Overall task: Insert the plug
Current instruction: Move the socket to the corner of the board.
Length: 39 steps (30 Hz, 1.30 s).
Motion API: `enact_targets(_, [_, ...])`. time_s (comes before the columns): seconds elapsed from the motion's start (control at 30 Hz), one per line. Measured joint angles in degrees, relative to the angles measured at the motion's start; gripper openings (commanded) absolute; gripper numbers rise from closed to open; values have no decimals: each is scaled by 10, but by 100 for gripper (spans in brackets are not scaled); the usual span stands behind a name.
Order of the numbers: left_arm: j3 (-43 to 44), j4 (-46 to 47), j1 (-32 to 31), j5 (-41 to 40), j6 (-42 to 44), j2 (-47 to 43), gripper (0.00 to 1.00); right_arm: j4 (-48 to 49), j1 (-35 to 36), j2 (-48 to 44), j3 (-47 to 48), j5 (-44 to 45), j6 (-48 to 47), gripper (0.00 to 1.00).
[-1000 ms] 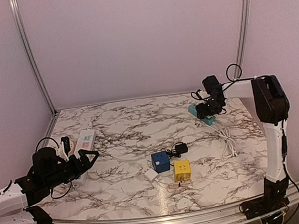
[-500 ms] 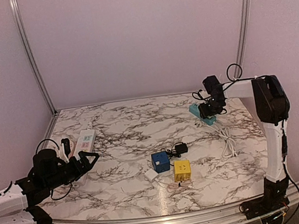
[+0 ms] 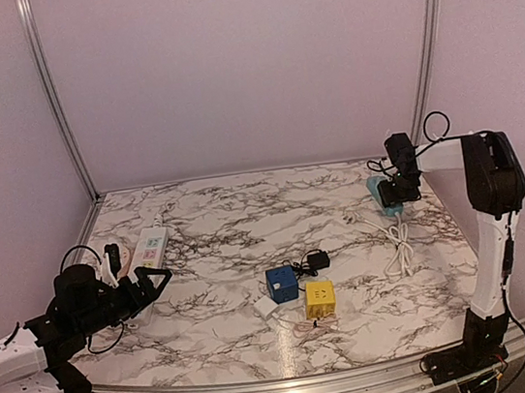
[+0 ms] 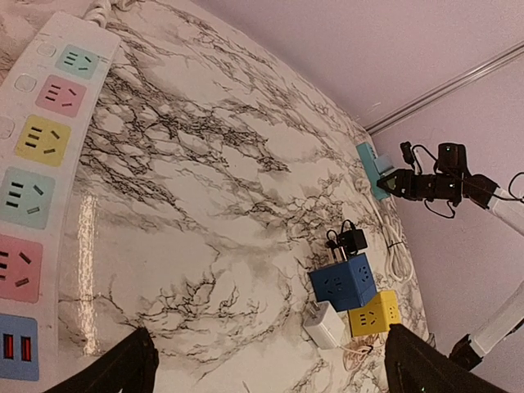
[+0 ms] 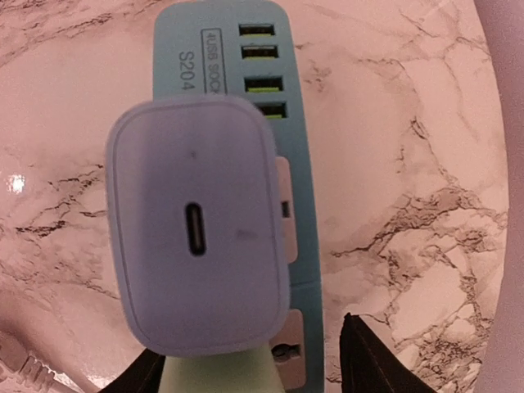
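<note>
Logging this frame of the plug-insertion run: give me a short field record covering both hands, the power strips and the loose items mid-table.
left hand: open, empty, near the white power strip
right hand: appears closed on the teal power strip, far right of the marble table
white charger: sits on the teal power strip; cannot tell if fully seated
mid-table: blue cube socket, yellow cube socket, small white adapter, black plug
white cable: looped beside the teal power strip
</note>
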Motion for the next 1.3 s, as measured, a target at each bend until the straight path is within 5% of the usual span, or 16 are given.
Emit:
enact_targets(0.63, [-6, -3, 0, 0, 3, -22, 99, 1, -81, -19, -29, 30, 0, 60])
enact_targets(1.03, [-7, -3, 0, 0, 3, -17, 99, -9, -78, -55, -29, 31, 4, 78])
enact_targets(1.3, [-7, -2, 0, 0, 2, -6, 99, -10, -19, -179, -23, 48, 19, 69])
